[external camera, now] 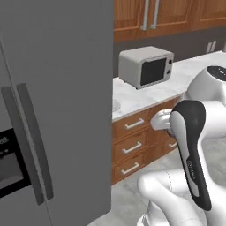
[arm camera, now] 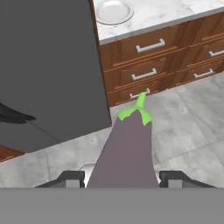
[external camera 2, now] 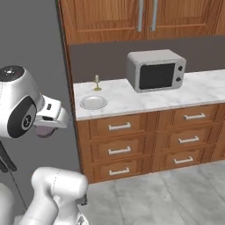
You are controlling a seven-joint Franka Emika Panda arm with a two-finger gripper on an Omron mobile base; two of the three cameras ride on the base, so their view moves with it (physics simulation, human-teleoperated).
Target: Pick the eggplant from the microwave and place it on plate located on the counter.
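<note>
Gripper [arm camera: 122, 177] clamped on eggplant [arm camera: 127, 148], held over the floor, well short of plate [arm camera: 113, 11] on counter [external camera 2: 132, 99]. Risk: overhanging stem end clips the counter edge and slips out.

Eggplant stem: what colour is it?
Bright green, on the grey-purple eggplant, clearest in the hand view.
</note>
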